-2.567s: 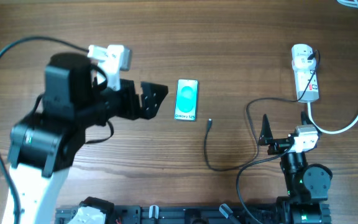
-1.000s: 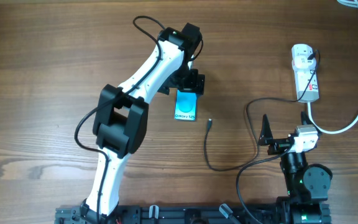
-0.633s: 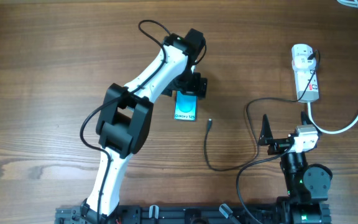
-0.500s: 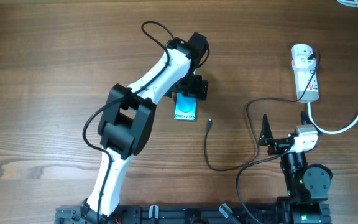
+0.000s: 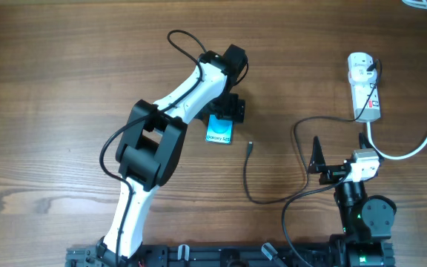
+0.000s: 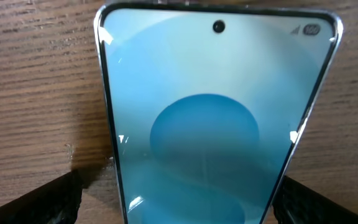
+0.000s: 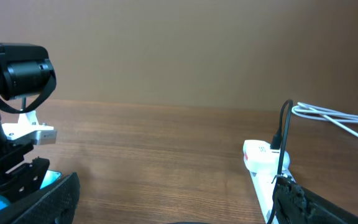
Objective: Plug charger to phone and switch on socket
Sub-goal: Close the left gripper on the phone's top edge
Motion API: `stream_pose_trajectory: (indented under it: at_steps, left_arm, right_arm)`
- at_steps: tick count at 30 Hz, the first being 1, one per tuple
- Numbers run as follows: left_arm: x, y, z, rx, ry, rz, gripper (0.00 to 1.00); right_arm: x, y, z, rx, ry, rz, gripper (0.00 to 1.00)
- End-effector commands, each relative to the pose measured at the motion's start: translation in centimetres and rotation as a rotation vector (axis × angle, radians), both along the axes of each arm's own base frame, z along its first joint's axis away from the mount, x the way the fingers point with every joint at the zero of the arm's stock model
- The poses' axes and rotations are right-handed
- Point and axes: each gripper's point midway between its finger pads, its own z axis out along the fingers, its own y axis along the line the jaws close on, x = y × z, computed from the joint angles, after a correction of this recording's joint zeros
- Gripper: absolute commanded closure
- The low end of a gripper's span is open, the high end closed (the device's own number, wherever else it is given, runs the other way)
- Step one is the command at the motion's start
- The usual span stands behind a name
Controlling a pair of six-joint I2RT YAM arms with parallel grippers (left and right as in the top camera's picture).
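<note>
The phone (image 5: 219, 133), cyan screen up, lies mid-table. It fills the left wrist view (image 6: 210, 112), camera hole at the far end. My left gripper (image 5: 225, 110) is open over the phone's far end, one black finger on each side of it (image 6: 179, 214). The charger's black cable (image 5: 247, 182) lies to the right of the phone, its connector tip (image 5: 250, 146) apart from the phone. The white socket (image 5: 363, 90) is at the far right, also in the right wrist view (image 7: 263, 163). My right gripper (image 5: 322, 160) is open and empty near the front (image 7: 179, 214).
A thick white cord (image 5: 421, 144) loops from the socket off the right edge. A plug with a black cable sits in the socket's far end (image 5: 371, 68). Bare wooden table (image 5: 65, 59) lies to the left. The arm bases stand along the front edge.
My left arm swung from the left side to the phone and came down over its far end; the fingers now straddle it. The right arm, cable and socket have not moved.
</note>
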Motion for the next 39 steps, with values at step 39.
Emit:
stream_pose_trajectory:
  at_steps: [39]
  left_arm:
    - [-0.9,-1.2,-1.8,0.002,0.008,-0.028,0.21]
  right_arm:
    - [0.0,-0.1,0.1,-0.017,-0.006,-0.006,0.00]
